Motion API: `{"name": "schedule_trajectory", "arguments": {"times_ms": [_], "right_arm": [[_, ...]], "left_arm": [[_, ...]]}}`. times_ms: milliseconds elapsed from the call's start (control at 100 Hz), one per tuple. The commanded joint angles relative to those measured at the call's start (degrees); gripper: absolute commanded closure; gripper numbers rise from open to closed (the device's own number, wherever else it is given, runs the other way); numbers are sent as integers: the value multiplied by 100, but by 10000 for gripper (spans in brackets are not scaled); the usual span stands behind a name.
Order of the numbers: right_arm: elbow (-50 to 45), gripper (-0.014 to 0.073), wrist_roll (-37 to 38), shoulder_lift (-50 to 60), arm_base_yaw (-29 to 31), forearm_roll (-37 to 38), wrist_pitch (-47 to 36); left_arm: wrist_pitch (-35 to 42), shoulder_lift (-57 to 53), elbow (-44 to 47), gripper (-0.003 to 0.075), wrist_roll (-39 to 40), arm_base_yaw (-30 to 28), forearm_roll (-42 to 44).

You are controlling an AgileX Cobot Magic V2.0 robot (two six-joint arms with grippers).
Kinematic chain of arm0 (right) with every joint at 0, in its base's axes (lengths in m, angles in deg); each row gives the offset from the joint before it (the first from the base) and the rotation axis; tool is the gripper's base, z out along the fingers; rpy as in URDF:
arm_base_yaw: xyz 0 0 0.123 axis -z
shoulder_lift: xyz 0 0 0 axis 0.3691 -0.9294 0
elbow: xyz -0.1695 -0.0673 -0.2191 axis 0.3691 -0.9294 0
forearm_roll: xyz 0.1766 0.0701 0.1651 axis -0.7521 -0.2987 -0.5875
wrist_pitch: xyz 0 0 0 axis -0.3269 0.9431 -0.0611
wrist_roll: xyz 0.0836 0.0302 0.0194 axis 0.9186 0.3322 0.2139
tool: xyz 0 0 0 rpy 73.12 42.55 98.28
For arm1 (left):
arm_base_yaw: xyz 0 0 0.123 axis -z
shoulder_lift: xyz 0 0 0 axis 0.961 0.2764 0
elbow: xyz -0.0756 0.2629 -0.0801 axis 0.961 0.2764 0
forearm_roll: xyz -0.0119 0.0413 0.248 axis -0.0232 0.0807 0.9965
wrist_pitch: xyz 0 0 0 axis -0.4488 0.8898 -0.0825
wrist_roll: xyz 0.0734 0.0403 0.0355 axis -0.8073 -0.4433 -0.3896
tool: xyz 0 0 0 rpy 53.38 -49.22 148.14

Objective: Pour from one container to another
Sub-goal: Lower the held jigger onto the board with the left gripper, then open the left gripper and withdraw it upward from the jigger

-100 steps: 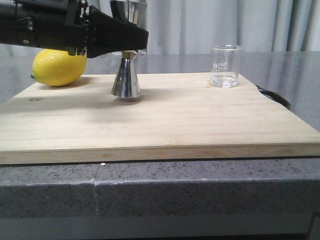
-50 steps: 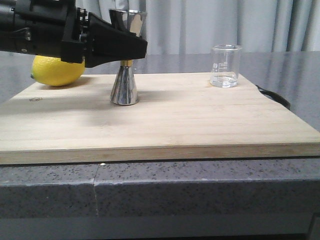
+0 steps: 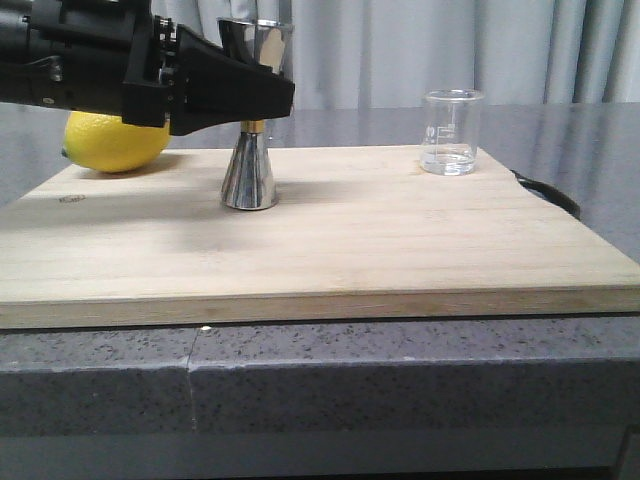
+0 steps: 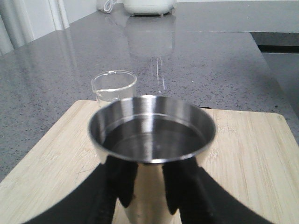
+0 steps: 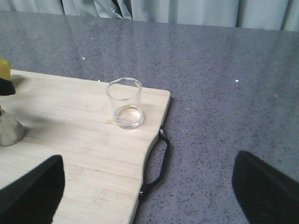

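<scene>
- Upper left of the front view: left hand clenched around the jigger waist; jigger upright on the board.
- Beaker upper right, standing free.
- Right hand released, spread wide.

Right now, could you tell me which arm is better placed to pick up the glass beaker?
The right. Its gripper is open and free, looking down on the beaker, while the left gripper is shut on the jigger.
</scene>
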Motion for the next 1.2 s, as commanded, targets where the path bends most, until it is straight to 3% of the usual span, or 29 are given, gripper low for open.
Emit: {"name": "schedule_trajectory", "arguments": {"times_ms": [0, 910, 1190], "right_arm": [[159, -64, 3, 42, -5, 67, -456], [159, -64, 3, 42, -5, 67, -456], [159, -64, 3, 42, -5, 67, -456]], "left_arm": [[-580, -207, -120, 512, -10, 41, -574], [-580, -207, -120, 506, 3, 41, -574], [-567, -207, -120, 374, 3, 41, -574]]}}
